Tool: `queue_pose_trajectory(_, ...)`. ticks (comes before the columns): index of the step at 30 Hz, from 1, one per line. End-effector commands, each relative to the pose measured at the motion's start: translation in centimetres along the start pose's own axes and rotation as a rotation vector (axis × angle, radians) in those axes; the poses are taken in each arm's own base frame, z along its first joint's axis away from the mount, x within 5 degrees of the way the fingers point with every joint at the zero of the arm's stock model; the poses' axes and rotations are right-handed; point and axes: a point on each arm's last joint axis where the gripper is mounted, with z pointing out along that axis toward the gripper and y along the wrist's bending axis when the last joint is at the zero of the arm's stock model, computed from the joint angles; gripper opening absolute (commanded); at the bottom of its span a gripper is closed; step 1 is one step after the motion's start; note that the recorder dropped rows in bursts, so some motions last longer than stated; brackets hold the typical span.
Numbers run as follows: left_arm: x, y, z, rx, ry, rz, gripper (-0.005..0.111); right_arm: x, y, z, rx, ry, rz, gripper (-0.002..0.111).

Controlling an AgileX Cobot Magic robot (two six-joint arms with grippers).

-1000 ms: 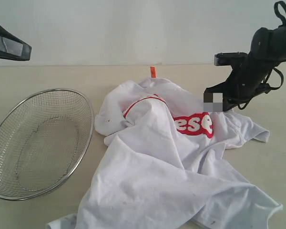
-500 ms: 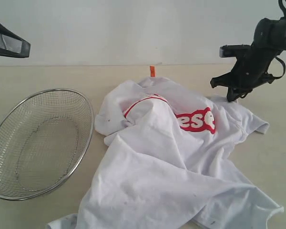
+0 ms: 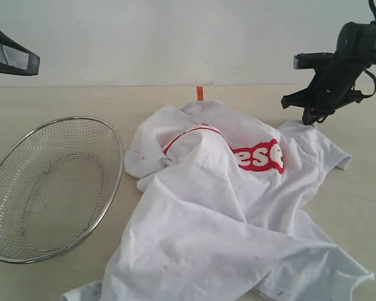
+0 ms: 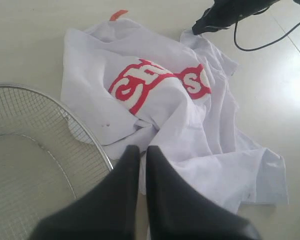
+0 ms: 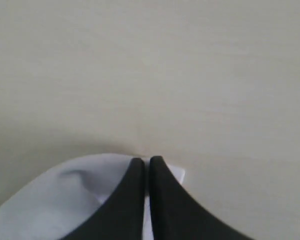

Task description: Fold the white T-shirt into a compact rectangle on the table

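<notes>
The white T-shirt [image 3: 213, 232] lies crumpled on the table [image 3: 44, 100], spreading from the bottom edge up to mid-frame. A wire basket [image 3: 50, 188] sits at lower left. The shirt's red band [image 3: 258, 157] shows at the centre, with the orange tag [image 3: 200, 93] behind it. At upper right, the right gripper [image 3: 310, 119] pinches the shirt's far corner. The left gripper [image 4: 140, 149] is closed, holding nothing.

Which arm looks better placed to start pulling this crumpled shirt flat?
Probably the right. The right fingers are shut on a corner of the white T-shirt, ready to draw it outward. The left fingers hang shut and empty near the wire basket.
</notes>
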Motion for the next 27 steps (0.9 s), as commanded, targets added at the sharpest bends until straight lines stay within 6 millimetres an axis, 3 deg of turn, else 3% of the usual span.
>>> queue_pose_trajectory(1, -0.1, -0.1, 0.2, 0.006, -0.012, -0.002, 0.005, 1.1, -3.5, 0.5, 0.038, 0.049, 0.044, 0.0)
queue_pose_trajectory(10, -0.1, -0.1, 0.2, 0.006, -0.012, -0.002, 0.005, 1.6, -6.9, 0.1, 0.059, 0.031, 0.125, 0.0)
queue_pose_trajectory(17, -0.1, -0.1, 0.2, 0.006, -0.012, -0.002, 0.005, 0.6, -7.1, -0.5, 0.071, -0.032, 0.122, 0.0)
queue_pose_trajectory(27, -0.1, -0.1, 0.2, 0.002, -0.016, -0.002, 0.005, -1.9, -6.3, -3.8, -0.031, -0.1, 0.174, 0.0)
